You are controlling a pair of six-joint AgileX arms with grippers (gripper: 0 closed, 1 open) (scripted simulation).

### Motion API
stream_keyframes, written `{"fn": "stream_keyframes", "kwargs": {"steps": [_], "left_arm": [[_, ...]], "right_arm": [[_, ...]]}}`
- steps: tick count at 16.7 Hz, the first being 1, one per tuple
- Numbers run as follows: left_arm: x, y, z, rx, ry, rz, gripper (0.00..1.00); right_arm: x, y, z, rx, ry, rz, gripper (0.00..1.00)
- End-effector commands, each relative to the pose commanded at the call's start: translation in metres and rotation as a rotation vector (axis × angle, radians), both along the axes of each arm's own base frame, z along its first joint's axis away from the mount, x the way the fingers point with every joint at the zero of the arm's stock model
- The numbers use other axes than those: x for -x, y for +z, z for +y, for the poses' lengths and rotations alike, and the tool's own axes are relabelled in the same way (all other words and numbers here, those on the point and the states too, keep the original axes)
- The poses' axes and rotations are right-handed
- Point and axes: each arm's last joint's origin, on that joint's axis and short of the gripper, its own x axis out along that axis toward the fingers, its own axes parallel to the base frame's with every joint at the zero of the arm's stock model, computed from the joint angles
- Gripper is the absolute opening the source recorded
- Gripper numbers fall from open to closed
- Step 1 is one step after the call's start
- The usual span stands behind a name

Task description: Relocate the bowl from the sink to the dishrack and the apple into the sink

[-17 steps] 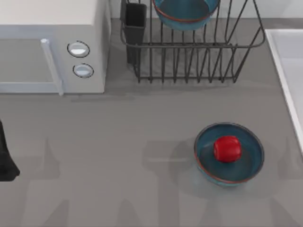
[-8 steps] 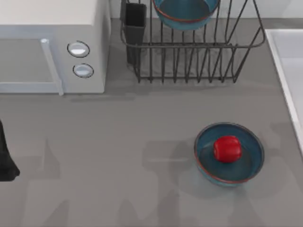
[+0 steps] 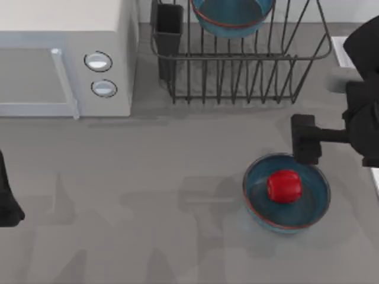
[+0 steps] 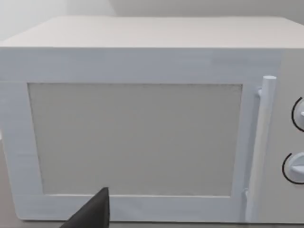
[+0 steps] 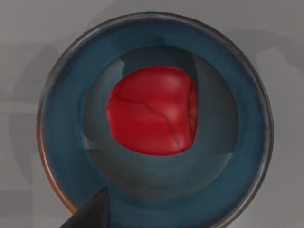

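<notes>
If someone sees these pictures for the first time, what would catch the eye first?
Probably the red apple, lying inside a blue bowl on the grey table, right of centre in the top view. Next, the right end effector reaches in from the right, just behind that bowl. A second blue bowl sits in the dishrack at the back, beside the white microwave.

A flat grey tabletop (image 3: 148, 195) fills most of the top view. A white microwave (image 3: 65, 59) with two round knobs (image 3: 98, 61) and a vertical door handle (image 3: 65, 83) occupies the upper left. Soft, diffuse shadows lie across the surface.
</notes>
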Motion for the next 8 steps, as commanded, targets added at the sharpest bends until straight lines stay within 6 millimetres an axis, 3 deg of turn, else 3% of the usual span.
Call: {"fn": "stream_keyframes", "kwargs": {"steps": [4,8], "left_arm": [[0.0,0.0,0.0,0.0,0.0,0.0,1.0],[0.0,0.0,0.0,0.0,0.0,0.0,1.0]], "right_arm": [[-0.029,-0.025,0.043,0.093,0.001,0.211,1.0],[-0.037,-0.038,0.062,0.138,-0.001,0.289,1.0]]}}
